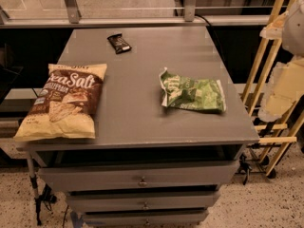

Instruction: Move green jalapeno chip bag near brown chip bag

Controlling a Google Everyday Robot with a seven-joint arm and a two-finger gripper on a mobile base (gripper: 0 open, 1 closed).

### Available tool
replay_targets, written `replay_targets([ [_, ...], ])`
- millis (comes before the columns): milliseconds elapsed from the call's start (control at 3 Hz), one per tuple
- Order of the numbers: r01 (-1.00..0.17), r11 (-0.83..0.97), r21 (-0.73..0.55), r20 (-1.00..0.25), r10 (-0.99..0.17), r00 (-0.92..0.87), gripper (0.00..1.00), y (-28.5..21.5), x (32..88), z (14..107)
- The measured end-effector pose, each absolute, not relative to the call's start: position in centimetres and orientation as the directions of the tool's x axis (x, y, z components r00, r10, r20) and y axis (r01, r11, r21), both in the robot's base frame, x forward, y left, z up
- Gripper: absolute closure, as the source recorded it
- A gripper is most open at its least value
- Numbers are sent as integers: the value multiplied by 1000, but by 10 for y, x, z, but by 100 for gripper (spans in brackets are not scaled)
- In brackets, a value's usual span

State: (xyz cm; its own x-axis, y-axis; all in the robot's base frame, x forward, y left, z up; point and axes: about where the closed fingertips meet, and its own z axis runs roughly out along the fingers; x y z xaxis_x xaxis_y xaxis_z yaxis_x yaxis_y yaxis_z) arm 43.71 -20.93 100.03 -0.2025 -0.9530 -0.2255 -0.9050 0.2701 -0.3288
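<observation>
The green jalapeno chip bag [192,93] lies crumpled on the right half of the grey cabinet top [137,65], near its right edge. The brown chip bag [64,102], with white "Sea Salt" lettering and cream-yellow ends, lies flat at the front left corner. A wide strip of bare top separates the two bags. My gripper [279,96] shows as a pale cream shape at the right edge of the view, off the table's right side and apart from the green bag. It holds nothing that I can see.
A small black wrapped bar [119,43] lies at the back middle of the top. The cabinet has several drawers [142,179] below. A yellow wooden rack [273,56] stands to the right. A railing and a glass wall run behind the table.
</observation>
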Motion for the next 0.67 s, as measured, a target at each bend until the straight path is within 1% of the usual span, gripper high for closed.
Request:
replay_targets([
  [333, -905, 270, -329, -225, -953, -202, 0, -209, 437, 1000],
  [667, -918, 235, -321, -251, -955, -157, 0, -202, 454, 996],
])
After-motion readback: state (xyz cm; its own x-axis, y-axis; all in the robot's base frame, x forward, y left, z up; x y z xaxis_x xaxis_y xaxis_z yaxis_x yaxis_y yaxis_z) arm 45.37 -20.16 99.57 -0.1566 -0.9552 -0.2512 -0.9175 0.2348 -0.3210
